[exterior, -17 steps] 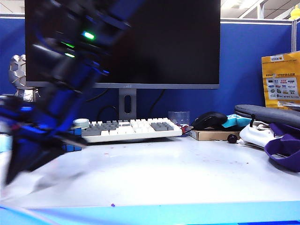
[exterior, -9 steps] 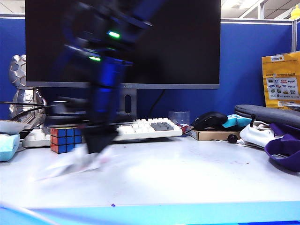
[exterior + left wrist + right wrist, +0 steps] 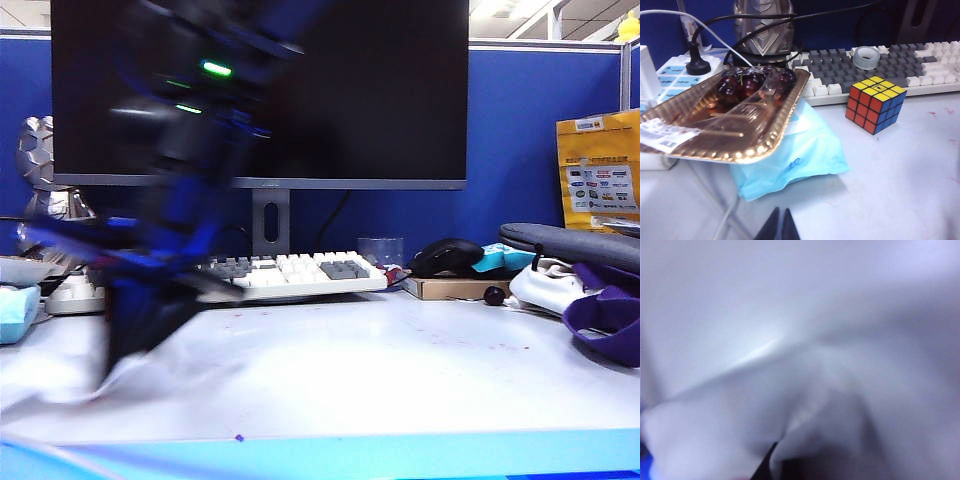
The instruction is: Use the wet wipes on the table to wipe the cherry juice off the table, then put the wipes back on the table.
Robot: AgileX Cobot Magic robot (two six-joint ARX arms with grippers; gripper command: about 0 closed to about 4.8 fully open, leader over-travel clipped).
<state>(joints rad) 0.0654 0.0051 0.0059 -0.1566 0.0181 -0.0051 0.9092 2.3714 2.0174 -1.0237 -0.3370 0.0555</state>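
Watching the outside camera, I see my right arm as a dark blue blur reaching across to the left part of the tabletop [image 3: 400, 370], its right hand [image 3: 125, 350] down low and clenched on the wet wipe [image 3: 60, 385], which trails as a smeared white sheet on the surface near the front left. On the right wrist camera the wipe [image 3: 805, 365] fills almost the whole picture, white and folded, with the dark tips of the right hand [image 3: 777, 465] pinched into it at the edge of the frame. Small pink spots of cherry juice [image 3: 240, 437] show on the tabletop, one near the light blue front edge and fainter specks farther right toward the middle. My left hand [image 3: 778, 227] sits parked over the tabletop with its two dark fingertips pressed together, holding nothing. Beyond it I see a pale blue pack [image 3: 795, 150] lying under the rim of a gold foil tray [image 3: 705, 135] that carries dark cherries [image 3: 747, 82]. A Rubik's cube [image 3: 876, 104] stands just in front of the keyboard [image 3: 890, 65], and a roll of clear tape [image 3: 866, 57] rests on the keys. Faint pink marks dot the surface beside the cube.
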